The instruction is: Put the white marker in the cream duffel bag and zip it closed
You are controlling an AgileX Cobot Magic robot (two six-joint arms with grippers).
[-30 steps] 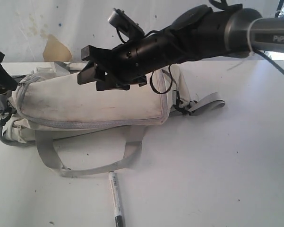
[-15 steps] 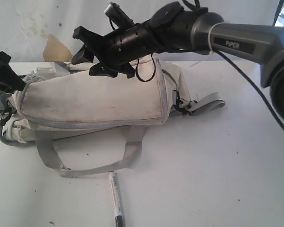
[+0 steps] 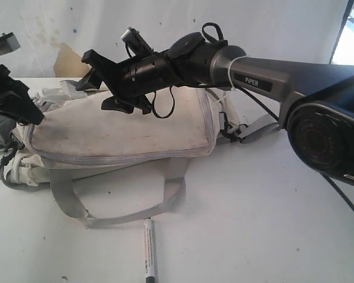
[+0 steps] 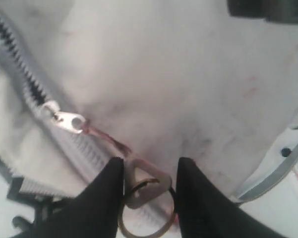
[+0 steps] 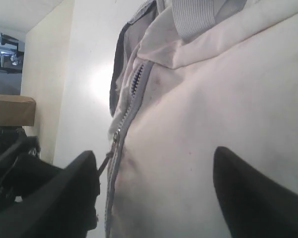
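Observation:
The cream duffel bag (image 3: 123, 127) lies on its side on the white table, its grey strap loop (image 3: 106, 215) spread toward the front. In front of that loop the white marker (image 3: 148, 250) lies on the table, black cap nearest the front edge. My left gripper (image 3: 30, 113) is at the bag's left end; in the left wrist view (image 4: 149, 168) its fingers close on the metal ring of the zipper pull (image 4: 144, 186), just below the slider (image 4: 64, 120). My right gripper (image 3: 100, 82) hangs open above the bag's top left, nothing between its fingers (image 5: 154, 154), beside the zipper line (image 5: 121, 129).
A grey webbing strap with a black buckle (image 3: 253, 127) trails from the bag's right end. The right arm (image 3: 271, 73) crosses over the bag from the right. A stained wall (image 3: 65, 35) stands behind the table. Bare table (image 3: 271, 212) lies to the right of the marker.
My right gripper has swung left and farther back over the bag. The left gripper has shifted right and the bag's left end and strap loop have moved with it.

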